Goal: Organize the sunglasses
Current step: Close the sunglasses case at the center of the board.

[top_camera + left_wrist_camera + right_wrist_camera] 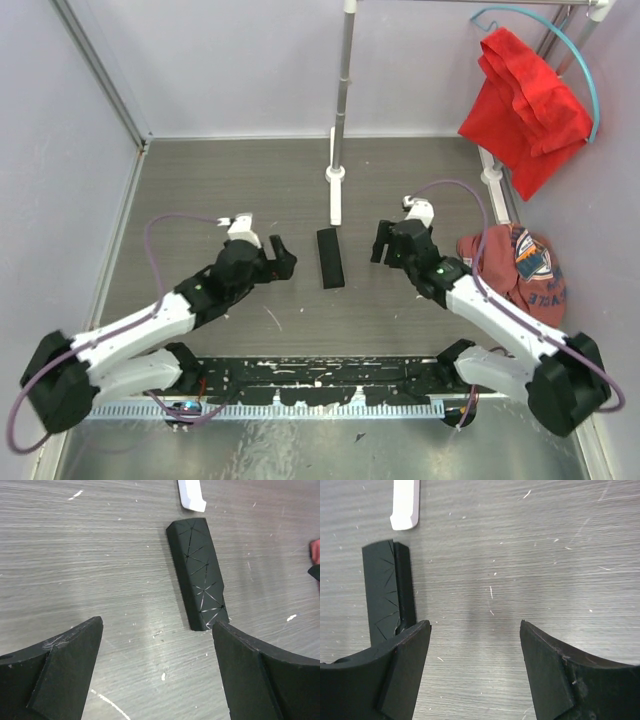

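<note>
The left gripper [157, 625] hovers over the left-centre of the table [220, 180] with its jaws spread wide and nothing between them. Just right of it, at the table's centre, a black case [330, 258] lies flat and closed, its long axis running near to far. A white foot [335, 195] lies just beyond the case's far end, at the base of a pole [345, 80]. The right gripper [475, 625] hovers just right of the case, jaws wide and empty. A red cloth [525, 105] hangs at far right. The sunglasses show in no view; their position cannot be told.
</note>
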Robot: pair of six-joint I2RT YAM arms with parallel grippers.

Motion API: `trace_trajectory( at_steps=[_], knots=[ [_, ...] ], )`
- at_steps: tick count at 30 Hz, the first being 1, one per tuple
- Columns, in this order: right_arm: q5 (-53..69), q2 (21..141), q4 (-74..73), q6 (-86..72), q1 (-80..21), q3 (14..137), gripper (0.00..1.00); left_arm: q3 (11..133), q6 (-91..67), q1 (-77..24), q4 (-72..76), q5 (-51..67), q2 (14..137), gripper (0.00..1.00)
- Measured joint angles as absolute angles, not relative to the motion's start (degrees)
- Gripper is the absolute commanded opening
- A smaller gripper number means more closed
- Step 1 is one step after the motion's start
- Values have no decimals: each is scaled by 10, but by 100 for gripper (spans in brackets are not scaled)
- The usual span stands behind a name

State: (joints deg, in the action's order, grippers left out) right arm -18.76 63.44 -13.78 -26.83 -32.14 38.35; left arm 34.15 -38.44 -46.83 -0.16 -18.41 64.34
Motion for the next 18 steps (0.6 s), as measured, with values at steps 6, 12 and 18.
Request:
trace_trajectory(
  at_steps=[6, 12, 18],
  knots=[
    [-233, 502, -173, -295, -321, 362, 78, 289, -399, -470, -91, -222, 438, 98],
    [-274, 406, -218, -317, -321, 343, 80, 254, -412, -470, -199, -260, 249, 98],
    [-298, 340, -261, -321, -321, 337, 80, 248, -418, -470, -298, -292, 124, 98]
  ],
)
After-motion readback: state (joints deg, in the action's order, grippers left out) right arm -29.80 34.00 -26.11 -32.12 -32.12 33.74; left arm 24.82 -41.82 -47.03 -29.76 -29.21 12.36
